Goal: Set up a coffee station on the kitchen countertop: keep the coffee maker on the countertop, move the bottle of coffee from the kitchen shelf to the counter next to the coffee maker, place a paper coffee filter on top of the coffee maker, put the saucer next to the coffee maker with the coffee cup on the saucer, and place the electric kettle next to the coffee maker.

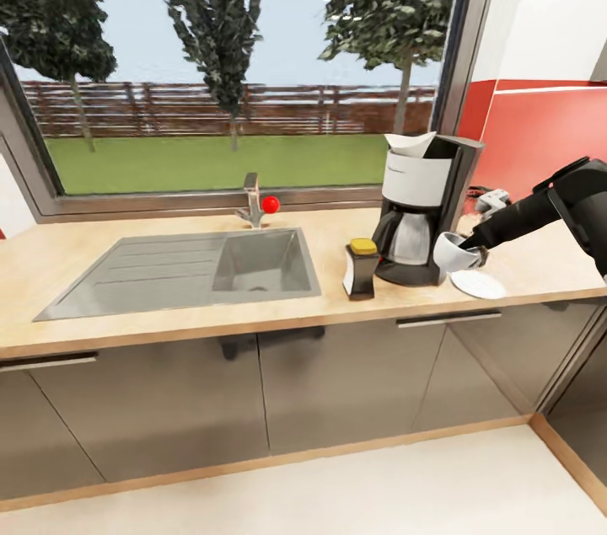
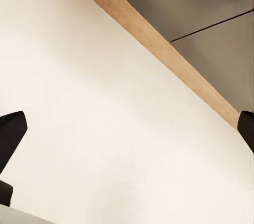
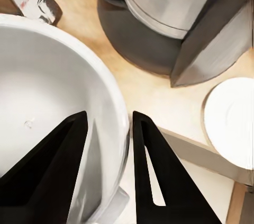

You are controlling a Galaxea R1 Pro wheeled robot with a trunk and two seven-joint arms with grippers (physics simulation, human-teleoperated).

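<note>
A: Entry, head view. Coffee maker (image 1: 424,206) stands right of centre on the surface (image 1: 169,316), carafe in place. Paper coffee filter (image 1: 410,144) sits on top of it, white edge uneven.

B: Bottle of coffee (image 1: 362,269)?

A: Just left of the coffee maker's base, upright, yellow cap on. Close beside, contact not resolvable.

B: Right gripper (image 1: 474,247)?

A: Comes in from the right edge of the frame. Its jaws are clamped on the rim of the coffee cup (image 1: 453,252). Right wrist view confirms: one finger (image 3: 50,173) inside the coffee cup (image 3: 47,113), the other outside the wall.

B: Cup orientation?

A: Tilted, opening towards the right. It hangs above and slightly left of the saucer (image 1: 478,284), apart from it. The saucer lies flat near the surface's front edge, just right of the coffee maker's base. In the right wrist view, saucer (image 3: 233,121) is at the right edge, coffee maker (image 3: 169,17) across the top.

B: Left gripper (image 2: 127,144)?

A: Left wrist view: dark fingertips (image 2: 10,134) at opposite frame edges, jaws wide apart, nothing between. Behind them pale floor (image 2: 95,102) and a wooden plinth strip (image 2: 159,49) under grey cabinet fronts (image 2: 211,17).

B: Other items?

A: Sink (image 1: 190,270) left of centre; tap (image 1: 251,202) with a red knob behind it.
</note>
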